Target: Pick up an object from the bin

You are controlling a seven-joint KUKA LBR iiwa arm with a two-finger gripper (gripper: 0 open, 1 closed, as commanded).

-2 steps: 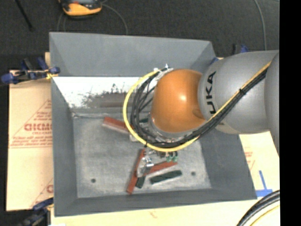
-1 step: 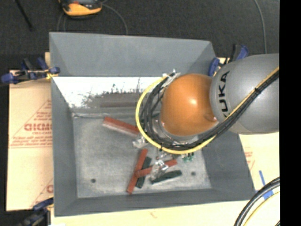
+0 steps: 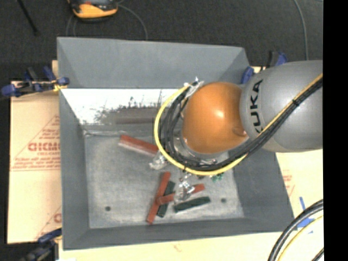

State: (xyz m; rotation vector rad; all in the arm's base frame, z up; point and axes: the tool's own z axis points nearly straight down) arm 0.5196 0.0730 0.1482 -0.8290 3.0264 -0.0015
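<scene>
Pincer: the gripper (image 3: 187,188) is hanging low in the bin (image 3: 73,162), under its orange cover (image 3: 209,124); whether it is apart or together, I cannot tell.
Nearest things: a red-brown stick (image 3: 162,191) is lying just left of it and a dark green stick (image 3: 192,203) just below, in a small heap.
Progress: I am seeing nothing clamped in it, so the grasp and lift are looking not yet done.

A robotics lab: KUKA arm (image 3: 283,107) over a grey metal bin (image 3: 72,162).
</scene>
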